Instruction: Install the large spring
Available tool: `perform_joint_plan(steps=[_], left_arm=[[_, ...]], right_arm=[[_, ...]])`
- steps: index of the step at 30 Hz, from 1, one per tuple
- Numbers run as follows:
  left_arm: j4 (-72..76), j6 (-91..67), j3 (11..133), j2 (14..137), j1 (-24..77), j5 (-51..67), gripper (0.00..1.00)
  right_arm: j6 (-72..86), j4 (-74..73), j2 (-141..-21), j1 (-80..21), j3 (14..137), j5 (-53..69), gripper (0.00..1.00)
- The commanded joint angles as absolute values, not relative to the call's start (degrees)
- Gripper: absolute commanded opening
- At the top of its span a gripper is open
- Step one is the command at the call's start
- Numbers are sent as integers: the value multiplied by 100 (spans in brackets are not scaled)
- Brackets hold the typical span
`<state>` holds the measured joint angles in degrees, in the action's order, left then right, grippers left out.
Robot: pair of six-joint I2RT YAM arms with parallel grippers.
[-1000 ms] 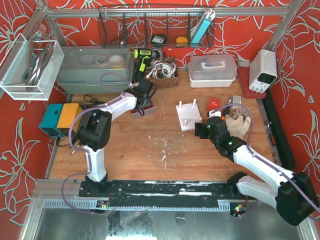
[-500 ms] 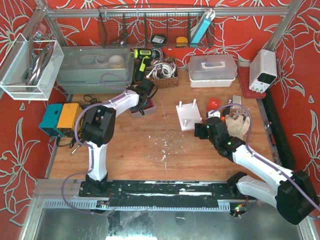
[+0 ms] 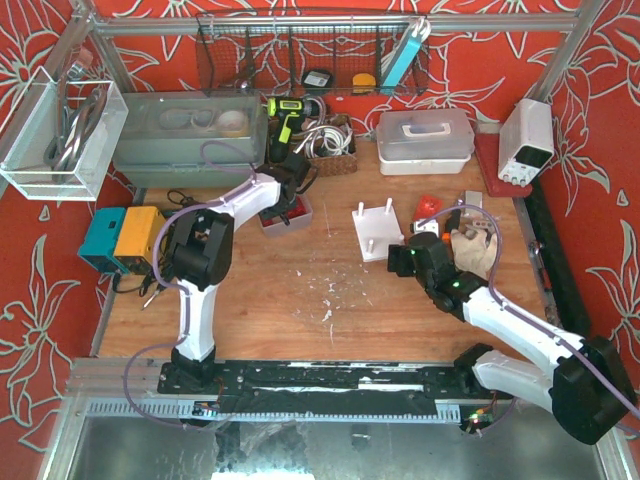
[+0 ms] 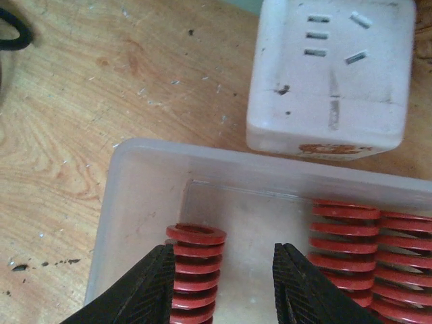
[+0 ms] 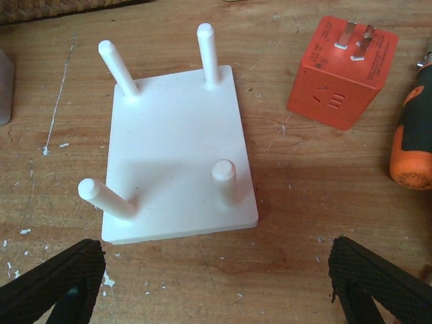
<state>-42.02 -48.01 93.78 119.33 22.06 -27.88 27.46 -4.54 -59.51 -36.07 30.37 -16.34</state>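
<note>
A: Where is the right gripper (image 5: 212, 253)?
B: It is spread wide and empty, with the white peg plate (image 5: 179, 155) just ahead of it.
A: And the left gripper (image 4: 223, 270)?
B: It is nearer to the springs, above the clear tray (image 4: 135, 202), jaws partly open. One red spring (image 4: 197, 270) sits between them, close to one finger (image 4: 145, 290), its long axis along the fingers. Other springs (image 4: 368, 256) crowd beyond the second finger.

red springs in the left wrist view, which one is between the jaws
The lone red spring, at the left of the clear tray, beside one jaw of the open left gripper. The other springs cluster on the right, outside the jaws.
</note>
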Motion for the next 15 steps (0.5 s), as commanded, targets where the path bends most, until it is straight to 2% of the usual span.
perform_joint_plan(steps=[1, 15], left_arm=[[-4597, -5131, 9448, 12125, 2186, -2994, 44], [-4682, -5317, 9462, 12678, 2184, -2664, 47]], right_arm=[[2655, -529, -5967, -3656, 3195, -1848, 92], [2615, -571, -6057, -3700, 3253, -1922, 92]])
